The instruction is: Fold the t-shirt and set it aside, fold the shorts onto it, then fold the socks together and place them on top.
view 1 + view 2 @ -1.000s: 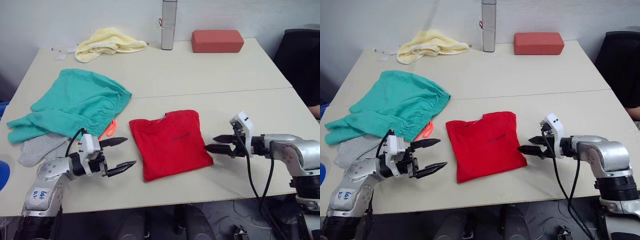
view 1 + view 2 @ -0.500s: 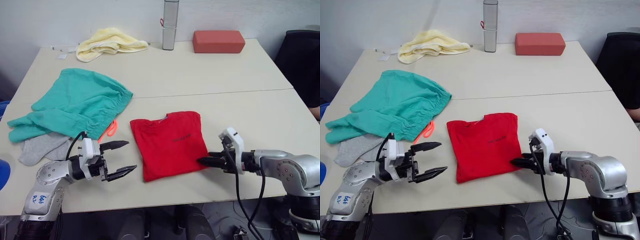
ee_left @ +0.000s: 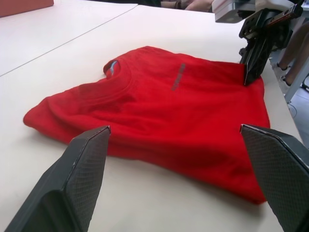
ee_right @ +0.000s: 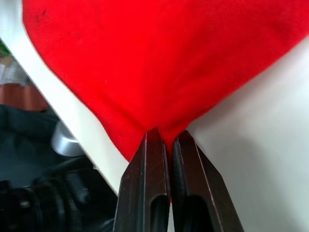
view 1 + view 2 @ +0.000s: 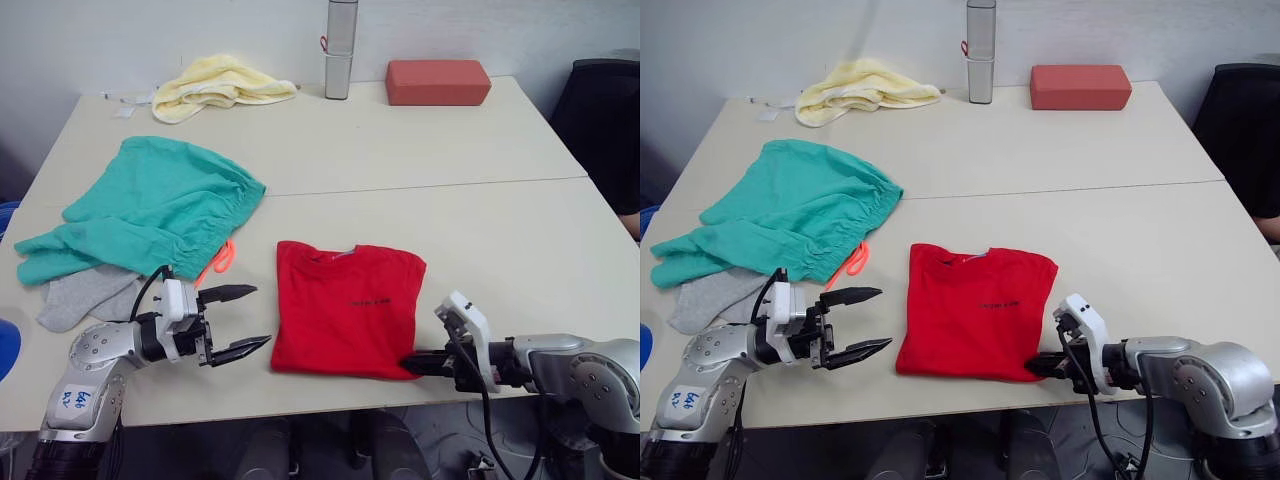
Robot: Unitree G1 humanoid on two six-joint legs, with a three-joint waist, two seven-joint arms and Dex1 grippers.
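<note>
The folded red t-shirt (image 5: 348, 308) lies flat near the table's front edge. My right gripper (image 5: 410, 365) is shut on the t-shirt's near right corner; the right wrist view shows the red cloth (image 4: 145, 58) pinched between the fingers. My left gripper (image 5: 260, 315) hangs open just left of the t-shirt, apart from it, with nothing between its fingers. The teal shorts (image 5: 150, 210) lie spread at the left, their orange drawstring (image 5: 222, 258) trailing out. The grey socks (image 5: 85, 295) lie partly under the shorts' near edge.
A pale yellow towel (image 5: 222, 83), a clear plastic container and a brick-red block (image 5: 438, 82) stand along the back edge. A black chair (image 5: 600, 110) is at the far right. Bare table (image 5: 480, 210) stretches right of the t-shirt.
My right gripper has closed on the t-shirt's near right corner and drawn it toward the front edge, so the shirt has shifted and turned. The left gripper has barely moved.
</note>
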